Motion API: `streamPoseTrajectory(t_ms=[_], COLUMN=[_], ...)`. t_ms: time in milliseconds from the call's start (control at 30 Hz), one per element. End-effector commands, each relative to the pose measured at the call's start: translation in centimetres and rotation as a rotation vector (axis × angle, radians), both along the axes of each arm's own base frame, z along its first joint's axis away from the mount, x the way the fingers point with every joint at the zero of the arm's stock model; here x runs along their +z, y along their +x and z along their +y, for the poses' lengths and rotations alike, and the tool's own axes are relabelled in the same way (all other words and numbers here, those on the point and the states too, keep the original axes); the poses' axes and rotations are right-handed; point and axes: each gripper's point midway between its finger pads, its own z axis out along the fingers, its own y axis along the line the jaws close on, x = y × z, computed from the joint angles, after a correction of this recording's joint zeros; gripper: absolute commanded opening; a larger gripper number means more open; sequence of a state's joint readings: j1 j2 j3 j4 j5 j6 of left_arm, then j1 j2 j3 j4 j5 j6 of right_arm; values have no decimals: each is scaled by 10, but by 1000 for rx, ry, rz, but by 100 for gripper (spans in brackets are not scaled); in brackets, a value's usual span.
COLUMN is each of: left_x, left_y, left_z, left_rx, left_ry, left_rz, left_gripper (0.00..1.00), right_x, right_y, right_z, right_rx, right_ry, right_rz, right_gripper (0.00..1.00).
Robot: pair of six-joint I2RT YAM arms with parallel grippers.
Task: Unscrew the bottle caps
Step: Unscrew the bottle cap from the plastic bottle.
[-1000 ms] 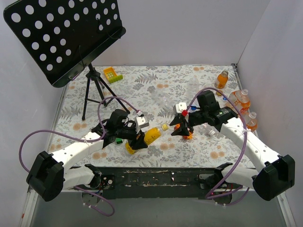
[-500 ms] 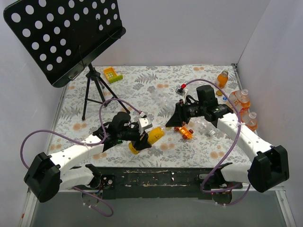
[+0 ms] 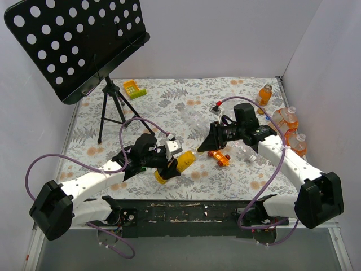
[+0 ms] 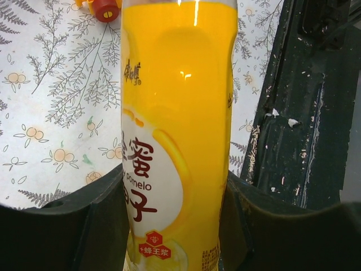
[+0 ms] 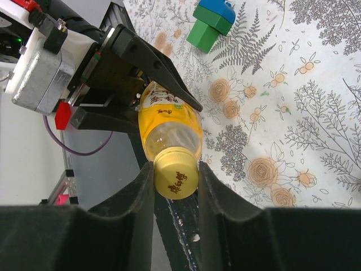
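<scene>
A yellow drink bottle (image 3: pixel 176 165) hangs tilted over the table's near edge, with my left gripper (image 3: pixel 163 169) shut on its labelled body (image 4: pixel 177 113); the black fingers (image 4: pixel 101 217) press both sides. Its yellow bottle cap (image 5: pixel 176 175) points toward my right gripper (image 5: pixel 176 172). That gripper is shut on the cap, one finger (image 5: pixel 144 189) against each side. From above, the right gripper (image 3: pixel 202 148) meets the bottle's neck end (image 3: pixel 193 154). Other capped orange bottles (image 3: pixel 289 118) stand at the right wall.
An orange toy car (image 3: pixel 220 157) lies just right of the right gripper. A green-and-blue block (image 5: pixel 211 22) sits behind the left arm. A music stand (image 3: pixel 79 45) on a tripod fills the back left. Another orange bottle (image 3: pixel 265 93) and a yellow-green toy (image 3: pixel 133 88) stand far back.
My right gripper turned beside the bottle's cap and closed on it. The left gripper shifted the bottle slightly right and kept its hold.
</scene>
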State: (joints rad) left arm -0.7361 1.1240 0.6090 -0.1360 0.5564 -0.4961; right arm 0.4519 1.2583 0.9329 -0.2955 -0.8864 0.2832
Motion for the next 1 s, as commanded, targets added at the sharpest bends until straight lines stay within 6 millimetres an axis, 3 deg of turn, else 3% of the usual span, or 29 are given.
streamPoseTrajectory(t_ms=[0, 200, 300, 433, 600, 767, 967], left_x=[29, 31, 34, 44, 57, 59, 54], left_y=[13, 6, -4, -18, -37, -49, -47], left_z=[-10, -9, -8, -6, -2, 0, 3], left_rx=[17, -4, -53, -136, -252, -339, -339], left_ry=[-76, -87, -115, -186, -262, -264, -238], left_rz=[-82, -83, -78, -31, 51, 130, 110], left_gripper=[0, 0, 0, 0, 0, 0, 0], right_x=[10, 20, 26, 41, 54, 63, 75], right_y=[-8, -14, -24, -36, -35, -3, -5], right_z=[5, 7, 5, 0, -11, -13, -18], right_rx=[62, 143, 263, 543, 789, 822, 816], right_ry=[48, 90, 122, 183, 147, -18, -46], right_rz=[16, -66, -184, -591, -926, -1362, -1493], right_gripper=[27, 1, 1, 1, 1, 1, 1])
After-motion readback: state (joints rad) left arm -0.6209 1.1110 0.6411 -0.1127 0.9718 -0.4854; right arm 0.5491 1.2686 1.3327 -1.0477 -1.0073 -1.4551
